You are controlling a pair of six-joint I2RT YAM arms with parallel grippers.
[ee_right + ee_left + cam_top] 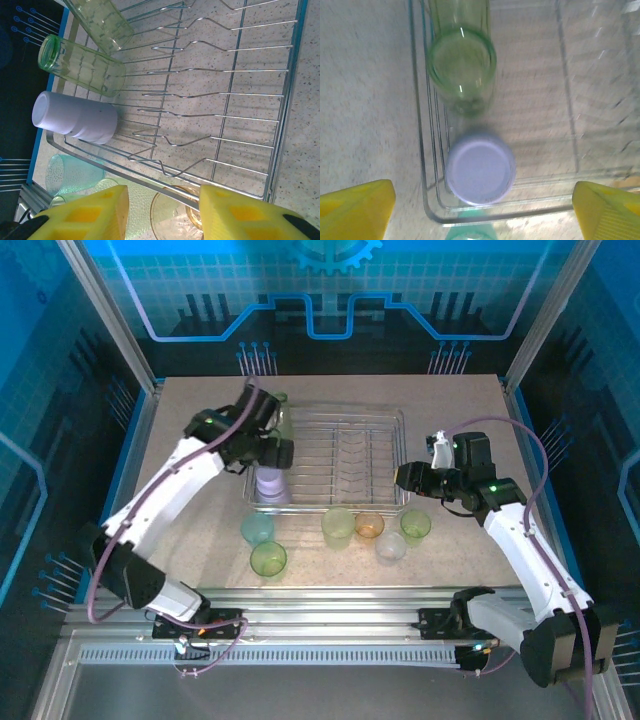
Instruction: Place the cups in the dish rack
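We count nine cups in all. Three are already in the dish rack (385,420), all along its left side. The lilac cup (272,485) stands mouth down at the near left corner. Behind it is a mouth-down green cup (462,65), and beyond that a far green cup (105,20) whose pose we cannot make out. The other six stand on the table (440,565) just in front of the rack, mouths up. From left to right they are the teal cup (257,529), a near green cup (268,558) closest to the arm bases, a yellow-green cup (338,526), the amber cup (369,525), the clear cup (390,545) and a right green cup (415,525). That makes five greenish cups and one each of teal, lilac, amber and clear. The left gripper (275,452) hangs over the rack's left side above the lilac cup. In its wrist view its two yellow fingers (355,210) are spread wide with nothing between them. The right gripper (405,477) sits by the rack's near right corner, and its two yellow fingers (85,217) are also apart and hold nothing.
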